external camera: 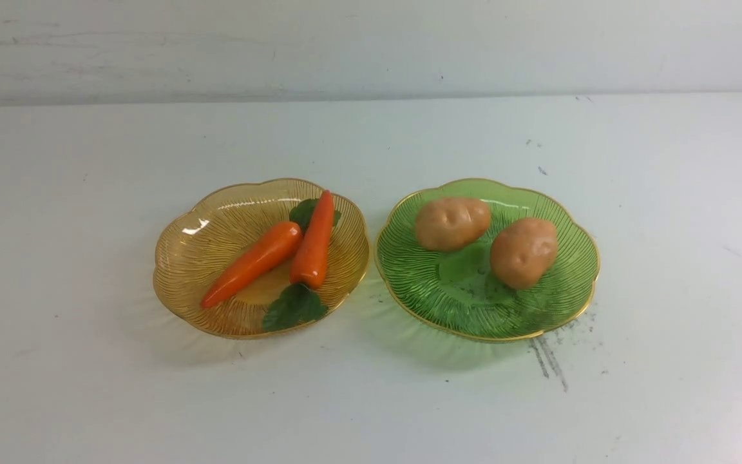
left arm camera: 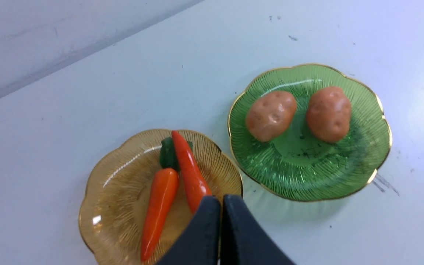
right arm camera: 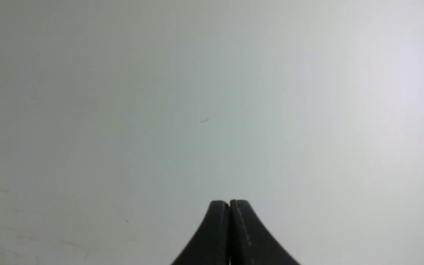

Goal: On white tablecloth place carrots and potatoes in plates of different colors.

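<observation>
White tablecloth below — left tool pointing down, fingertips together.

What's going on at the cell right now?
Nothing is being handled. Both toy carrots lie in the amber plate, and both toy potatoes in the green plate. The left end effector and the right end effector are shut and hold nothing. The sorting looks finished.
</observation>
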